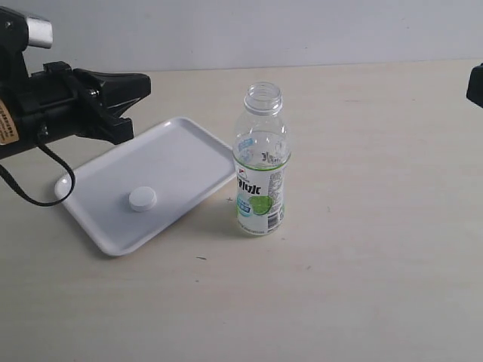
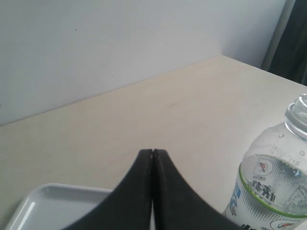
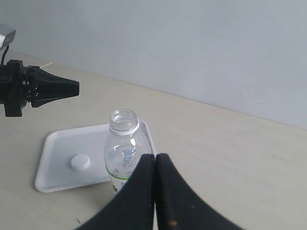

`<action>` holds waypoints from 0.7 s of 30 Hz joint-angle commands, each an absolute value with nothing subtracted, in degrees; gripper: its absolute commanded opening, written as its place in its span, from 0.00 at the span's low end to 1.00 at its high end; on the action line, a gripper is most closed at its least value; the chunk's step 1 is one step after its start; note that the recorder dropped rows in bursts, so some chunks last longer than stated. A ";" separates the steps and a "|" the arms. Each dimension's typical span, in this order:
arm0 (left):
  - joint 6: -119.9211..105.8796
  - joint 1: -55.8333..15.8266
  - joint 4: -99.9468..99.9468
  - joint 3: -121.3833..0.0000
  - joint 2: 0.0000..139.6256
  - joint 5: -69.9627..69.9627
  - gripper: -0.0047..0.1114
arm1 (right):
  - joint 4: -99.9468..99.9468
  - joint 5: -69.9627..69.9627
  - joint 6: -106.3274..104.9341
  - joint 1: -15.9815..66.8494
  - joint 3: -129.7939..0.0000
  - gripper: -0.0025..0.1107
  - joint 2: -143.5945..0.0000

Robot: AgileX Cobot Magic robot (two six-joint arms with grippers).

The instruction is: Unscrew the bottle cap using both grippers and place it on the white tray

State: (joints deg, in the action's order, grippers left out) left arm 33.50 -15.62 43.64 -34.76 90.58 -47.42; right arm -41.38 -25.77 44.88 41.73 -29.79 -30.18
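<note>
Two grippers: left gripper (image 1: 147, 87) and right gripper (image 3: 155, 155), each with jaws pressed together, holding nothing.
Bottle cap (image 1: 142, 199): off the neck, flat on the white tray (image 1: 181, 143), below the left gripper and well apart from it; you may judge the task done.
Bottle (image 1: 261, 173): upright and open, between both grippers, just beside the tray, ungripped.
Hidden: your exterior view cuts off nearly all of the right gripper; label lettering unreadable.
</note>
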 commanded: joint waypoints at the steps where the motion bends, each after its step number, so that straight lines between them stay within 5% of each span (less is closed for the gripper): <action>1: 33.17 -15.99 43.33 -34.85 90.12 -46.37 0.04 | -41.96 -24.93 45.17 41.52 -29.54 0.02 -30.11; 21: 30.34 -15.99 47.94 -34.85 88.92 -43.65 0.04 | -41.96 -23.78 45.17 41.52 -29.54 0.02 -30.11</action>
State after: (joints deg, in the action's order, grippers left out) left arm 32.37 -15.62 47.38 -34.76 90.21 -45.23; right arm -41.51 -24.53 45.09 41.73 -29.79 -30.18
